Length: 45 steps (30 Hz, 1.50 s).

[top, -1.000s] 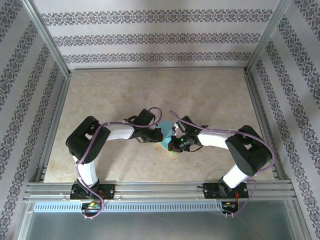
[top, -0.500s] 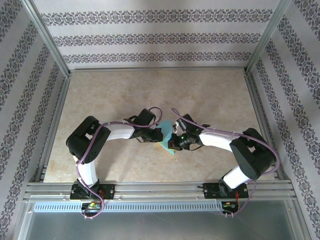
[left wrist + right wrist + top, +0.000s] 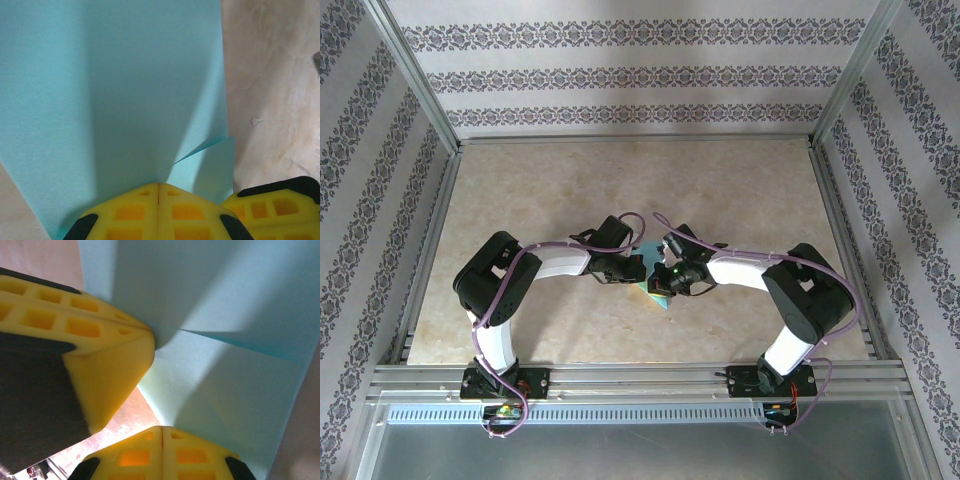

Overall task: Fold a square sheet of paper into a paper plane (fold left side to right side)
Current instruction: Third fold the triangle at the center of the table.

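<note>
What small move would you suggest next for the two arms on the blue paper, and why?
Probably pin with the left gripper and slide the right gripper along the fold: both rest shut fingers on the square sheet of paper, whose folded flap looks loose, not yet creased flat.

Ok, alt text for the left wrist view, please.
Teal paper with one folded flap is pressed down by the shut left end effector. The right end effector is lower right, beige table behind.
</note>
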Each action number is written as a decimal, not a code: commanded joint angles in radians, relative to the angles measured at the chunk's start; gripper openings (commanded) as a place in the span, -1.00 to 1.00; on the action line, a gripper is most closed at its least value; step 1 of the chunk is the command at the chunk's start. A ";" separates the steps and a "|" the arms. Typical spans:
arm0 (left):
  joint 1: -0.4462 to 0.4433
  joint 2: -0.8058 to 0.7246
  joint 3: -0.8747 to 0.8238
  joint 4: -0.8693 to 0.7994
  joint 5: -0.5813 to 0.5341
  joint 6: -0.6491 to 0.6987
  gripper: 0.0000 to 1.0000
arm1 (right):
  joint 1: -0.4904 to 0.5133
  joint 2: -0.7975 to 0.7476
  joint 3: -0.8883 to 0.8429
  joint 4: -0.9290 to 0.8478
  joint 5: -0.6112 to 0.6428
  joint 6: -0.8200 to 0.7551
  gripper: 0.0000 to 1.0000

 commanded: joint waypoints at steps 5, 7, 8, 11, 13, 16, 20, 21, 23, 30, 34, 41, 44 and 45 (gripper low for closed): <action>-0.002 0.041 0.009 -0.088 -0.060 0.021 -1.00 | 0.017 0.029 0.011 0.002 -0.001 0.013 -1.00; -0.002 0.043 0.009 -0.088 -0.060 0.019 -1.00 | 0.015 0.024 0.003 0.001 0.003 0.014 -1.00; -0.002 0.043 0.008 -0.088 -0.060 0.019 -1.00 | 0.015 0.023 0.000 -0.002 0.005 0.014 -1.00; -0.002 0.046 0.008 -0.091 -0.063 0.021 -1.00 | 0.015 0.018 -0.014 -0.016 0.013 0.014 -1.00; -0.002 0.047 0.010 -0.097 -0.067 0.022 -1.00 | 0.015 0.012 -0.029 -0.019 0.014 0.017 -1.00; -0.001 0.048 0.012 -0.102 -0.073 0.024 -1.00 | 0.015 -0.008 -0.060 -0.021 0.010 0.027 -1.00; 0.000 0.050 0.016 -0.112 -0.079 0.027 -1.00 | 0.015 -0.052 -0.106 -0.025 0.012 0.041 -1.00; -0.001 0.049 0.016 -0.112 -0.080 0.027 -1.00 | 0.016 -0.063 -0.118 -0.029 0.014 0.046 -1.00; 0.001 0.050 0.016 -0.115 -0.082 0.028 -1.00 | 0.016 -0.083 -0.143 -0.031 0.014 0.051 -1.00; 0.005 0.047 0.016 -0.121 -0.086 0.031 -1.00 | 0.014 -0.145 -0.217 -0.036 0.025 0.075 -1.00; 0.006 0.047 0.016 -0.122 -0.087 0.033 -1.00 | 0.007 -0.167 -0.253 -0.035 0.030 0.083 -1.00; 0.006 0.045 0.018 -0.122 -0.087 0.033 -1.00 | -0.005 -0.222 -0.274 -0.065 0.025 0.084 -1.00; 0.005 0.045 0.018 -0.121 -0.083 0.035 -1.00 | -0.015 -0.256 -0.272 -0.091 0.021 0.081 -1.00; 0.005 0.044 0.018 -0.123 -0.081 0.035 -1.00 | -0.018 -0.267 -0.269 -0.098 0.016 0.080 -1.00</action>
